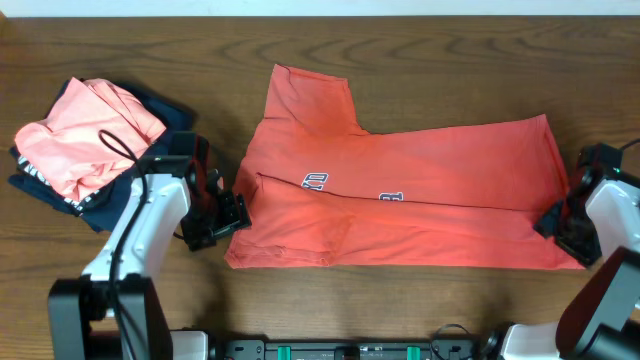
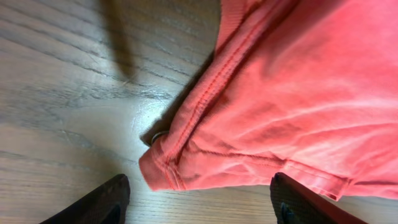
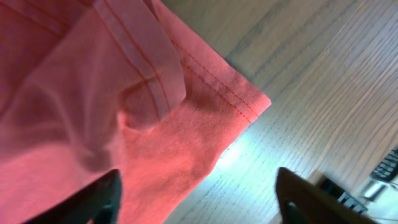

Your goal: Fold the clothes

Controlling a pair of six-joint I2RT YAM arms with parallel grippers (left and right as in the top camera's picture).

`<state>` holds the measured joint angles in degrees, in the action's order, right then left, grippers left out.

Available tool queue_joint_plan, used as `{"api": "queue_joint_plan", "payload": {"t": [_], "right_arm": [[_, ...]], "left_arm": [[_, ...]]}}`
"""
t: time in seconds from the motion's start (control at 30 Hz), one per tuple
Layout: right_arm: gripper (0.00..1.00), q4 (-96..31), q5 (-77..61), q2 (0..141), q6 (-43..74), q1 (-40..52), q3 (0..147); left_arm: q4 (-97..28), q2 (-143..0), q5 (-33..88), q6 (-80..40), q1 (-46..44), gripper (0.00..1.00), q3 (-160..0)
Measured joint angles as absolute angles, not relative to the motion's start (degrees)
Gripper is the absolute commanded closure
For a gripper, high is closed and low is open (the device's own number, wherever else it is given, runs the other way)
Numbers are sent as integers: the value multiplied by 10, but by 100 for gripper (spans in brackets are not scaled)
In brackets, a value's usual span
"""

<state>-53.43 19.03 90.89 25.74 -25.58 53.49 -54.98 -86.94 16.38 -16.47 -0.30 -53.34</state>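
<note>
Coral-red T-shirt (image 1: 420,195), half-folded, navy-white lettering (image 1: 315,181) too small to read

Wood-grain table (image 1: 420,40) is seen throughout, with bright glare (image 2: 124,121) thrown on it just ahead of the left gripper (image 2: 198,208) and just ahead of the right gripper (image 3: 202,208).

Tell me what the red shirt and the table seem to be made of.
The red shirt looks like cotton knit, matte: stitched hems, soft wrinkles, fuzzy surface. The table looks like wood or wood-pattern laminate, slightly glossy: dark grain lines and a bright reflection; I cannot tell which.
</note>
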Motion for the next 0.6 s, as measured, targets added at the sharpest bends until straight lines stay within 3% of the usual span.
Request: {"api": "queue_joint_plan", "payload": {"t": [0.1, 0.17, 0.3, 0.6], "right_arm": [[41, -513, 180, 899, 256, -256, 535], [40, -495, 168, 898, 256, -256, 535], [27, -483, 140, 900, 249, -256, 535], [30, -389, 121, 922, 239, -262, 488]], "left_arm": [[-550, -853, 163, -165, -3, 26, -533], [-548, -847, 163, -165, -3, 26, -533], [-545, -845, 163, -165, -3, 26, -533], [-544, -845, 163, -165, -3, 26, -533]]}}
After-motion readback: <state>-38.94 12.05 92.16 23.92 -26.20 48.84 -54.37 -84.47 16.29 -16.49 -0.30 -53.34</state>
